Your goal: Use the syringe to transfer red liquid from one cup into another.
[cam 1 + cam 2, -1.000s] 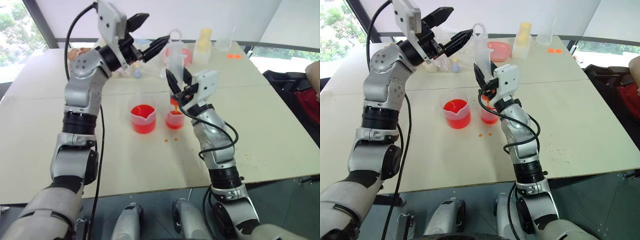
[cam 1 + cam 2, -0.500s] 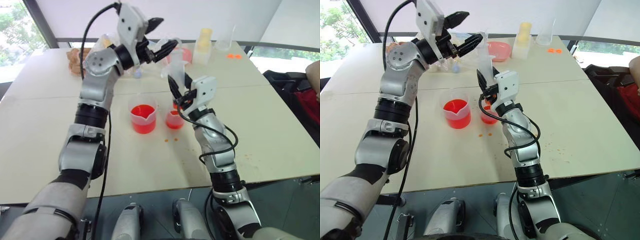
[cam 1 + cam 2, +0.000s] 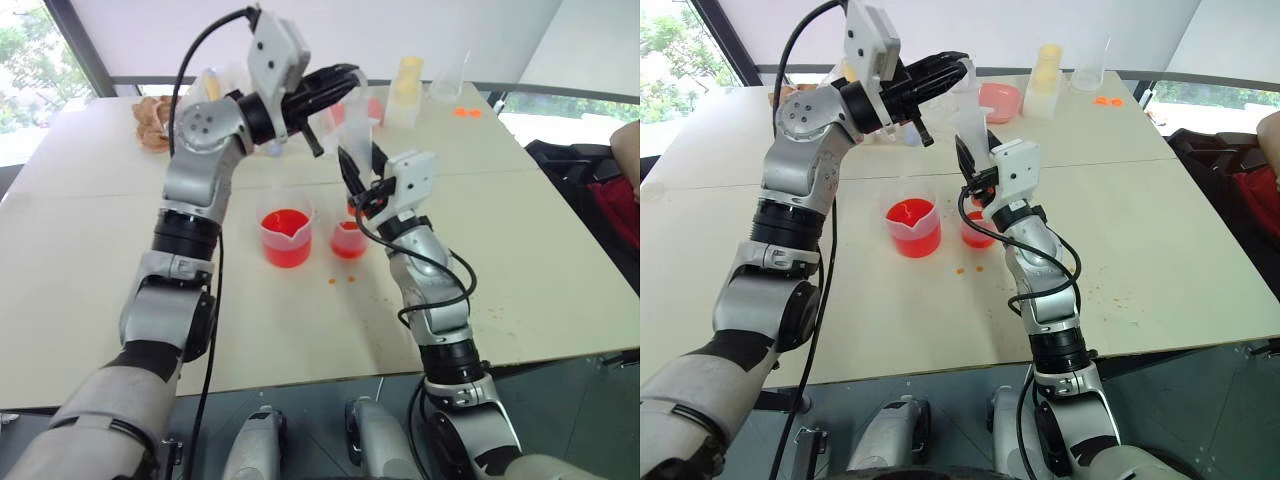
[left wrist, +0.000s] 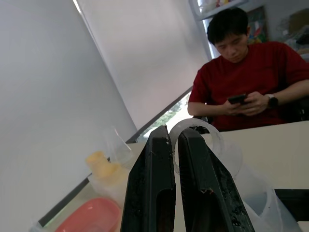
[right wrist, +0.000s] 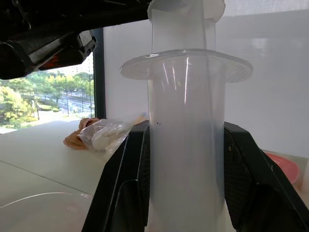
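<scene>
Nearest on the bench there are a few red drips, then two cups side by side: a bigger cup with a good amount of red liquid, and a small cup with a bit of red in it. Right above the small cup, the right gripper has its fingers clamped on the syringe barrel, holding it upright with the nozzle down towards that cup. Up top, the left gripper has its fingers pinched together at the plunger's ring handle, apparently through or against the loop, though I can't tell how solid that hold is. My guess is it's about to work the plunger. What could go wrong: if the thin ring slips off those fingers, the plunger won't move, and if the left arm pushes off-axis, the barrel could tilt in the right grip and squirt beside the cup, adding to the drips. Further back sit a pink bowl, a pale yellow bottle and a clear beaker.
</scene>
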Tool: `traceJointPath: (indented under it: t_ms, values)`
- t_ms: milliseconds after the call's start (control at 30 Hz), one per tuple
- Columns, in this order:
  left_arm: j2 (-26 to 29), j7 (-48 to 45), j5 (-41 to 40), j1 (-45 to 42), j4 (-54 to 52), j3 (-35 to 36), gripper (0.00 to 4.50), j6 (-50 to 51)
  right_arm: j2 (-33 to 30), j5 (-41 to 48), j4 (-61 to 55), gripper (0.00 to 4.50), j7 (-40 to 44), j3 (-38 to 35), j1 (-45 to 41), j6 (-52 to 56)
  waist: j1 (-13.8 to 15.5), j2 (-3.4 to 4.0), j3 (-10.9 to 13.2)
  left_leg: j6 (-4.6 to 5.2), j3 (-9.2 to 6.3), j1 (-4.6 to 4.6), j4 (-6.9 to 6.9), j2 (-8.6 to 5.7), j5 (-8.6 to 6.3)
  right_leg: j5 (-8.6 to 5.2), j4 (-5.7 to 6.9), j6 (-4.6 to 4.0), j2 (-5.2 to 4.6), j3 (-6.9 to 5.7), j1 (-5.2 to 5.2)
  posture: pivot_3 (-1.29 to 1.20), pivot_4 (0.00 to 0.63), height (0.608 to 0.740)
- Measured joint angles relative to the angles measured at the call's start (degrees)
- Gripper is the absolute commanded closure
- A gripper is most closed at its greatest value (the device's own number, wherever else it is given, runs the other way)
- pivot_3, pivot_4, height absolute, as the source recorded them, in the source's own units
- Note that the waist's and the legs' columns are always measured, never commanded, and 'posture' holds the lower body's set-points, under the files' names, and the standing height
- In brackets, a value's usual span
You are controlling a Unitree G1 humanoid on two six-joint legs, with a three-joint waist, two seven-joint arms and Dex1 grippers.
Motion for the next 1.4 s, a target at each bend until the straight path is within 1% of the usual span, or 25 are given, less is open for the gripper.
traceJointPath:
  t_ms: [233,467,667,700,733,800,833,900,933,1033,1133,1200,1267,1333,1367,1400]
  values:
    - [-0.51,0.93,-0.77,4.87,-5.91,0.68,4.41,4.0,-0.47,-0.09,0.64,3.14,0.8,0.32,0.15,0.02,0.2,0.0,0.0,0.0,0.01,-0.01,0.03,-0.01,0.0,0.0,-0.01,0.0,-0.02,0.0,0.02,0.0,0.15,0.74]
    - [-2.53,2.33,-0.67,8.05,-7.16,1.0,4.41,4.76,-1.72,-0.11,0.67,3.14,0.99,0.31,0.05,1.0,0.21,0.0,0.0,0.0,0.0,0.0,0.03,-0.01,0.0,0.0,0.0,0.0,-0.02,0.0,0.02,0.0,0.15,0.74]
    - [-3.27,3.85,-0.69,8.8,-9.07,1.06,4.41,5.58,-2.13,-0.05,0.66,3.14,0.98,0.08,-0.7,1.25,0.12,0.0,0.0,0.0,0.0,0.0,0.03,0.0,0.0,0.0,0.0,0.0,-0.01,0.0,0.02,0.0,0.15,0.74]
    - [-3.29,3.91,-0.92,8.93,-9.57,1.13,3.69,6.07,-2.1,0.02,0.66,3.14,0.83,-0.07,-0.81,1.29,0.13,0.0,0.0,0.0,0.0,0.0,0.02,-0.01,0.0,0.0,0.0,0.0,-0.01,0.0,0.02,0.0,0.15,0.74]
    - [-3.64,3.59,-1.33,9.43,-10.13,1.12,3.34,6.42,-2.06,0.12,0.66,3.14,0.23,-0.67,-1.2,1.33,0.14,0.0,0.0,0.0,0.01,0.0,0.03,-0.01,0.0,0.0,0.0,0.0,-0.02,0.0,0.02,0.0,0.15,0.74]
    - [-3.92,1.54,-2.48,10.48,-10.81,0.37,2.37,7.57,-2.06,0.21,0.57,3.14,-1.12,-2.76,-2.58,1.55,0.3,0.0,0.0,0.0,0.01,0.0,0.04,-0.01,0.0,0.0,0.0,0.0,-0.03,0.0,0.02,0.0,0.15,0.74]
    - [-4.03,1.27,-2.87,10.88,-10.82,0.04,1.99,7.8,-2.29,0.14,0.36,3.14,-1.53,-3.52,-3.38,1.91,0.36,0.0,0.0,0.0,0.01,0.0,0.03,-0.03,0.0,0.0,0.0,0.0,-0.05,0.0,0.03,0.0,0.15,0.74]
    - [-3.53,0.99,-3.28,10.32,-10.99,-0.13,0.98,8.85,-2.05,0.19,-0.08,3.14,-1.67,-3.56,-3.57,2.07,0.3,0.0,0.0,0.0,0.0,-0.01,0.04,-0.02,0.0,0.0,-0.01,0.0,-0.04,-0.01,0.02,0.0,0.15,0.74]
    - [-2.82,0.87,-3.47,10.22,-10.59,-0.27,0.57,10.1,-1.91,0.2,-0.96,3.14,-1.71,-3.35,-3.75,2.15,0.12,0.02,0.0,0.0,0.01,0.02,0.02,-0.02,0.0,0.0,0.0,0.0,-0.03,0.0,0.02,0.0,0.15,0.74]
    - [-1.16,0.72,-9.58,8.97,-10.91,3.01,0.57,17.59,-1.59,1.93,-3.62,3.14,-1.69,-3.5,-4.46,4.07,-0.22,0.03,0.01,0.0,-0.02,0.02,0.02,0.03,0.0,0.0,0.04,0.0,0.04,0.01,0.0,0.0,0.15,0.74]
    - [5.56,-0.97,-14.27,9.12,-13.54,6.94,0.57,24.4,-0.1,9.83,-8.91,3.14,-3.1,-6.92,-6.88,11.01,-0.65,0.05,0.02,0.0,-0.08,0.03,-0.01,0.11,0.0,0.0,0.07,-0.01,0.12,0.01,-0.02,0.0,0.15,0.74]
    - [9.7,-2.66,-15.93,11.58,-17.81,8.1,0.57,26.83,-0.83,16.58,-11.66,3.14,-5.37,-12.41,-9.53,17.15,-0.18,0.06,0.01,0.0,-0.08,0.04,0.0,0.12,0.0,0.0,0.05,-0.01,0.07,0.01,0.0,0.0,0.15,0.74]
    - [12.39,-3.57,-17.25,15.29,-22.61,8.2,0.57,29.44,-4.91,23.01,-12.22,3.14,-6.95,-16.87,-11.94,24.75,0.39,0.06,0.01,0.0,-0.08,0.03,0.02,0.07,0.0,0.0,0.01,-0.01,-0.08,-0.02,0.07,0.0,0.15,0.74]
    - [15.14,-4.15,-18.51,19.83,-28.31,7.73,0.57,32.41,-12.47,28.71,-11.41,3.14,-8.12,-22.41,-14.4,34.35,1.29,0.08,0.02,0.0,-0.03,-0.03,0.06,0.06,0.0,0.0,-0.06,-0.01,-0.22,-0.01,0.09,0.0,0.15,0.74]
    - [16.38,-4.56,-18.77,21.56,-30.55,7.44,0.57,33.48,-15.8,30.27,-10.62,3.14,-8.55,-24.32,-15.18,38.4,1.65,0.08,0.02,0.0,-0.02,-0.05,0.06,0.02,0.0,0.0,-0.12,-0.01,-0.23,0.0,0.12,0.0,0.15,0.74]
    - [18.71,-5.07,-19.19,24.35,-34.4,6.76,0.57,34.56,-20.81,31.81,-8.98,3.14,-8.52,-25.28,-15.99,44.61,1.76,0.08,0.02,0.01,0.01,-0.04,0.05,0.0,0.0,-0.01,-0.18,-0.02,-0.23,0.01,0.13,0.0,0.15,0.74]
